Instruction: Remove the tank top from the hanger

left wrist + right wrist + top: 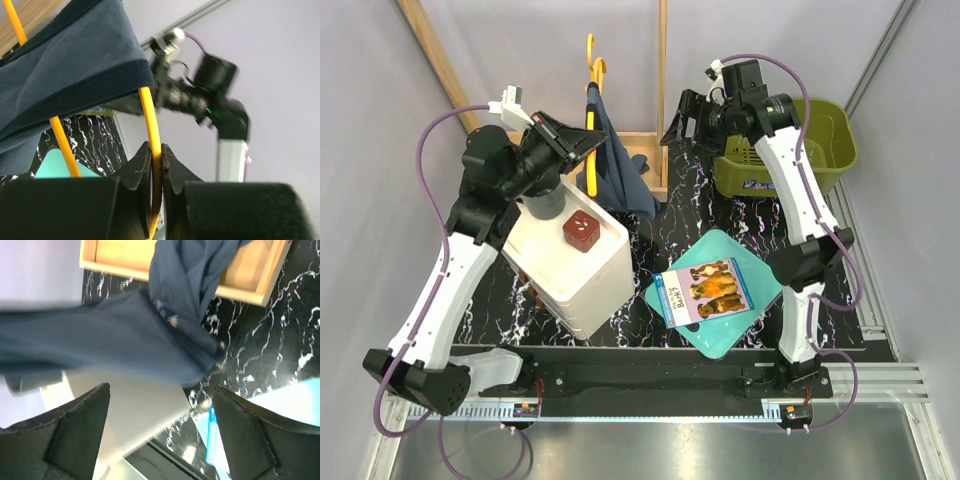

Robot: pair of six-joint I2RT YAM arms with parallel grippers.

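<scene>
The slate-blue tank top [620, 165] hangs on the yellow-orange hanger [592, 100], whose hook is free in the air. My left gripper [588, 142] is shut on the hanger's arm; in the left wrist view the yellow bar [152, 125] runs between the closed fingertips [142, 165], with the tank top's dark hem [75, 75] just above. My right gripper [682, 122] is open and empty, to the right of the garment. In the right wrist view the tank top [150, 340] hangs in front of the spread fingers [80, 425].
A wooden rack frame with a tray base [645, 150] stands at the back. A white box [570, 270] carries a red die [582, 231] and a dark cup. A teal board with a booklet [710, 290] lies at the right. A green basket [820, 140] stands at the back right.
</scene>
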